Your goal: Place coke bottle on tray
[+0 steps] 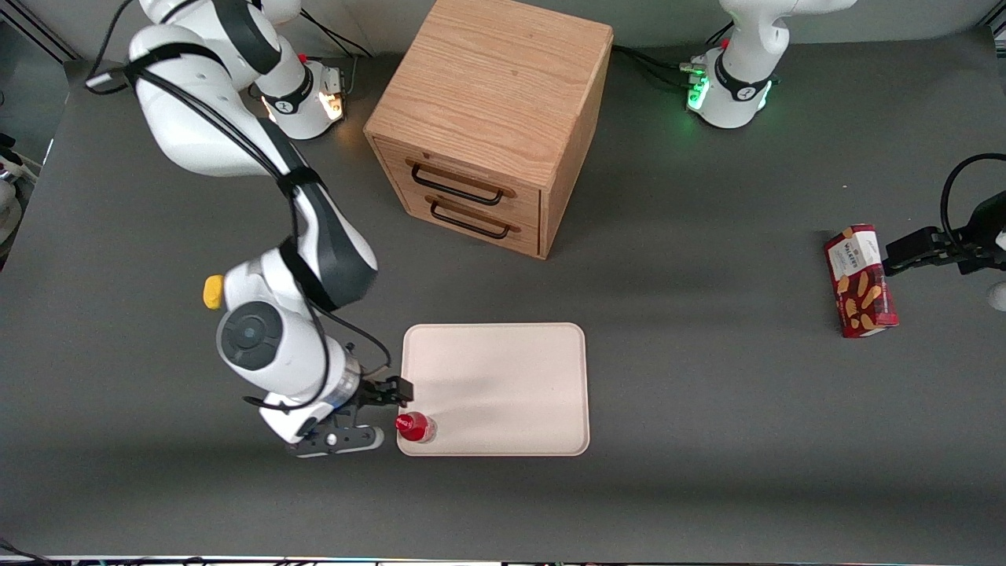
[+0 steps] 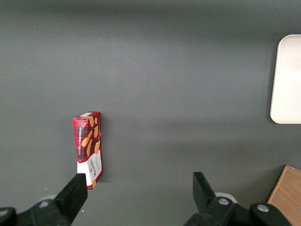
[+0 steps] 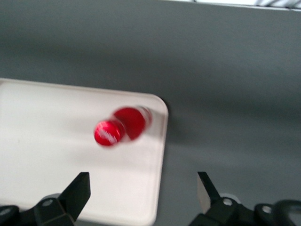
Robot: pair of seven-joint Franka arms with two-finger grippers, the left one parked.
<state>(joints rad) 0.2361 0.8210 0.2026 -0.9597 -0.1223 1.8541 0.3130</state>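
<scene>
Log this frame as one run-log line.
coke bottle: upright on tray, corner nearest working arm | gripper: open, well above that tray corner, apart from bottle | placement: looks done

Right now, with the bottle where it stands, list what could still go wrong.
1. The coke bottle stands upright on the tray but right at its corner, close to the low rim; a nudge might tip it onto the table.
2. The gripper, open, sits well above the bottle at that corner. A careless move back down could clip the bottle with a finger.
</scene>
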